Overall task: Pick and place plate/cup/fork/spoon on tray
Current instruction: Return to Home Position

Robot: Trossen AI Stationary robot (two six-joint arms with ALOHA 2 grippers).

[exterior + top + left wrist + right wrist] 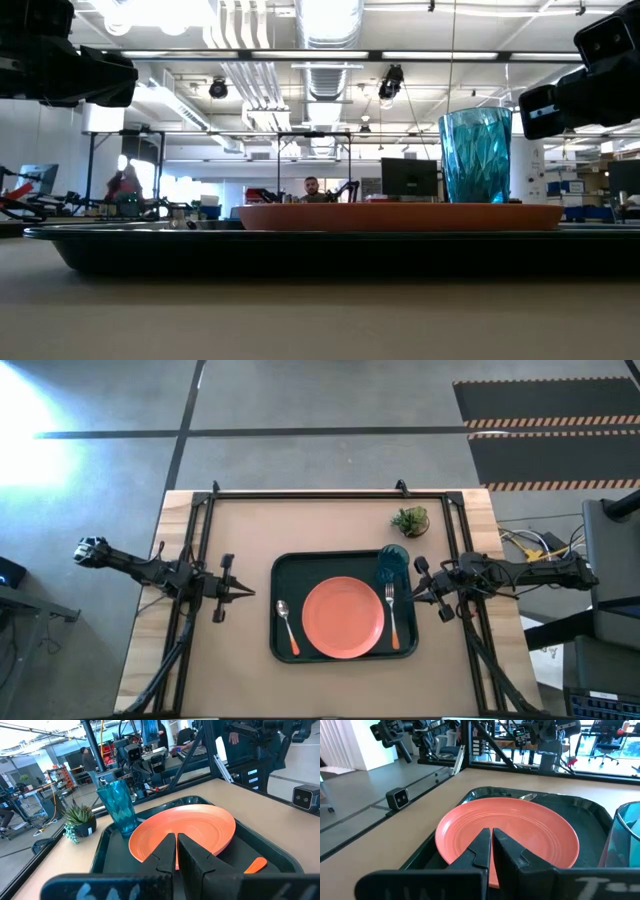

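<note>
High view showed plate [343,617], cup [392,564], fork [392,613] and spoon [286,624] on the tray [288,567]; left gripper [238,591] and right gripper [417,589] (both pressed together) flanked it, best retreating clear.

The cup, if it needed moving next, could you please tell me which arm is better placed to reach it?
Right. The cup stands in the tray's corner beside the right gripper; the left gripper waits across the plate.
</note>
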